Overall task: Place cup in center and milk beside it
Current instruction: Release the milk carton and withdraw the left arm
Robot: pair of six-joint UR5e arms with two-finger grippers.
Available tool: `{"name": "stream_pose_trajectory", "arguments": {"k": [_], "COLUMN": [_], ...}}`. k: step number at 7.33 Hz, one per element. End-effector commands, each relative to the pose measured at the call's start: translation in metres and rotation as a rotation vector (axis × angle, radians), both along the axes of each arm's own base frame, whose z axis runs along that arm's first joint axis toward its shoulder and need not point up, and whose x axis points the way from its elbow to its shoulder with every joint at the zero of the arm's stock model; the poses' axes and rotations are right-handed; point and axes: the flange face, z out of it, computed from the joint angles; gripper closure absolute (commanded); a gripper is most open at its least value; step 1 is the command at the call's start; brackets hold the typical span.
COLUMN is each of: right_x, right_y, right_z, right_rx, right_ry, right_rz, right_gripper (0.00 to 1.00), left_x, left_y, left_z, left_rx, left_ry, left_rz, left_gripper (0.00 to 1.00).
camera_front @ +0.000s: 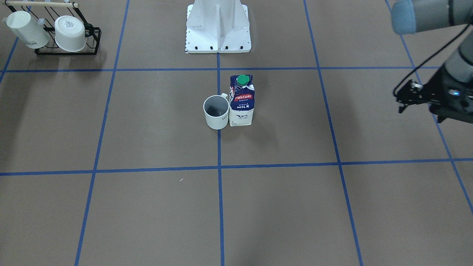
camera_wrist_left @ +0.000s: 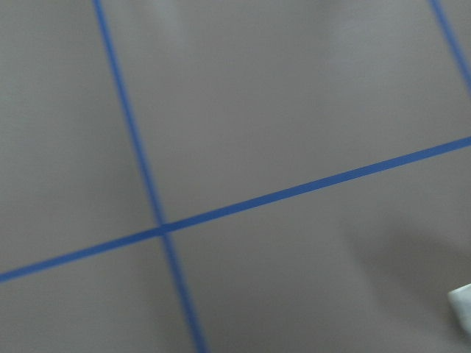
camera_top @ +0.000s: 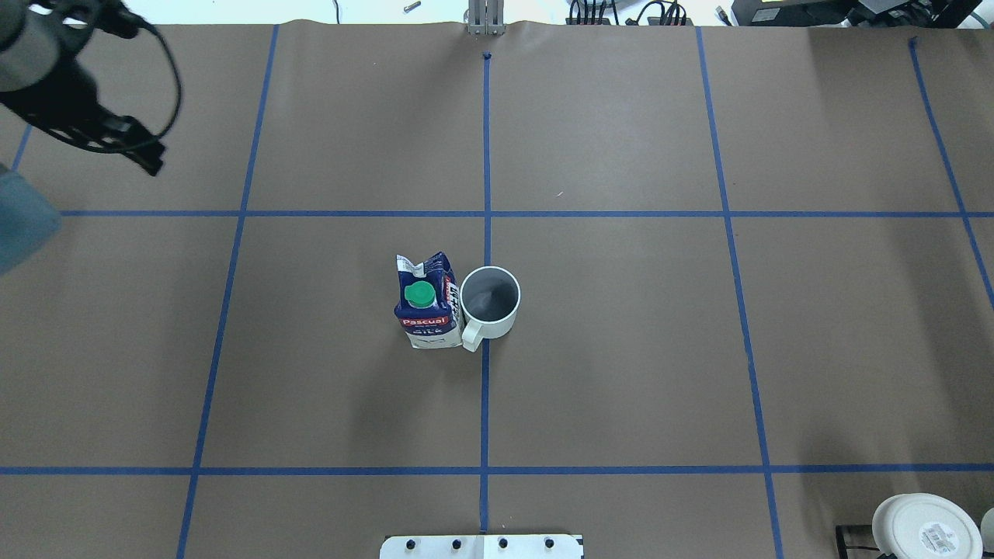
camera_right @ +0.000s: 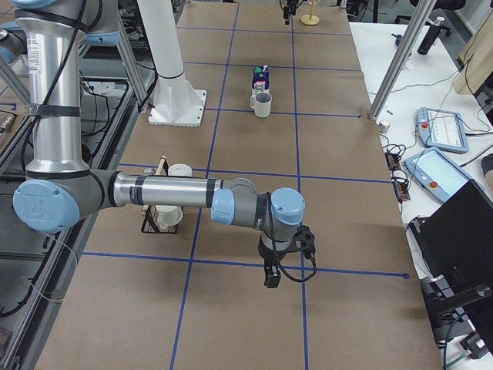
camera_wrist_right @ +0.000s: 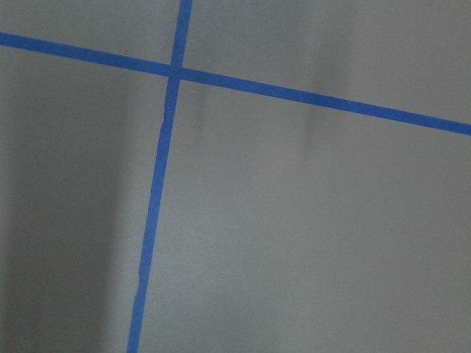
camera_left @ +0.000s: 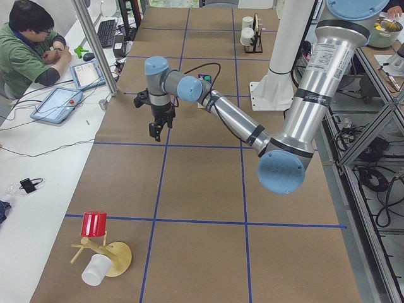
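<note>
Your cup [camera_top: 490, 299] stands upright at the centre of the table [camera_top: 621, 349], handle turned toward the robot base [camera_top: 481, 546], the milk [camera_top: 425, 307] upright and touching its left side. Both lie well right of the left gripper [camera_front: 400, 101], the nearer one, its jaws parted and empty. The right gripper [camera_right: 271, 277] sits farther off, also empty, though whether it is open or closed is impossible to tell.
</note>
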Motion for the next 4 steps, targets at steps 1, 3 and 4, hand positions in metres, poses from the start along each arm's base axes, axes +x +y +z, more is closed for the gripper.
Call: {"name": "stream_pose_trajectory", "arguments": {"k": [1,3,4], "right_x": [0.0,0.0,0.0], "right_y": [0.003,-0.001,-0.003], "right_z": [0.004,-0.004,-0.006], "right_rx": [-0.008,0.008,0.01], "right_ry": [0.0,-0.001,0.0], "right_rz": [0.001,0.001,0.002], "right_gripper": [0.0,0.0,0.0], "left_x": [-0.135,-0.214,-0.215], "left_y": [-0.013,0.013,0.042], "left_z": [0.119,0.188,0.223], "left_rx": [-0.034,-0.151,-0.161], "left_ry": [-0.001,0.029,0.029], "left_rz": [0.039,-0.086,-0.096], "left_gripper": [0.02,0.02,0.02]}}
